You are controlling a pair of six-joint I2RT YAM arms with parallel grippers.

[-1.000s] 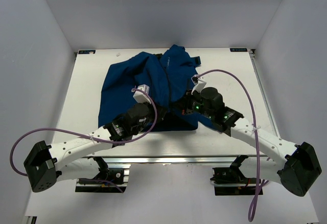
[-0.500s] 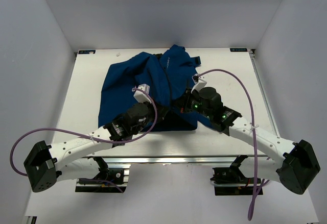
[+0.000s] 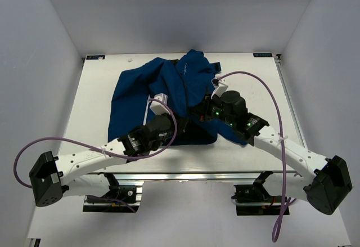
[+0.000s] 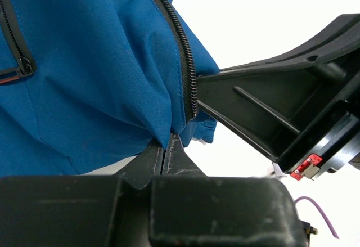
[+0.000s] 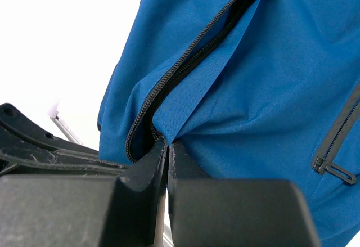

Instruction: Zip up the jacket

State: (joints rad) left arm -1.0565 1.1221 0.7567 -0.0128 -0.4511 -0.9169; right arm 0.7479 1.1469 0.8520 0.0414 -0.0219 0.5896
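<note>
**Two hands clamped on the hem, zip not yet joined**

Top view: the jacket [image 3: 149,84] was seen spread in a loose blue heap on the far half of the bench [image 3: 90,117], collar away from the arms and hem toward them. The left hand [image 3: 184,123] and right hand [image 3: 201,112] were brought close together at the near middle of the hem, where the dark zipper line ended. Set against the picture of a second earlier, the right arm was found swung a little farther in over the cloth and the left forearm drawn slightly nearer the bench edge. The outline of the jacket was hardly altered.

Left wrist view: the left hand [image 4: 166,147] was shown closed tight on a pinch of blue fabric [image 4: 84,78] just beside the lower end of the zipper teeth [image 4: 183,50]. A black finger [image 4: 253,100] of the right hand was seen touching the same corner.

Right wrist view: the right hand [image 5: 167,146] was likewise shown pressed shut on the opposite front edge [image 5: 270,78], with its own run of zipper teeth [image 5: 185,55] curling away above. A pocket zip pull [image 5: 332,169] was visible at the lower right.

The cloth was judged light, soft and limp, so the edges can be expected to sag and twist unless kept taut. Hold is best taken right at the zipper ends on the hem, as was done. No slider could be made out.
</note>
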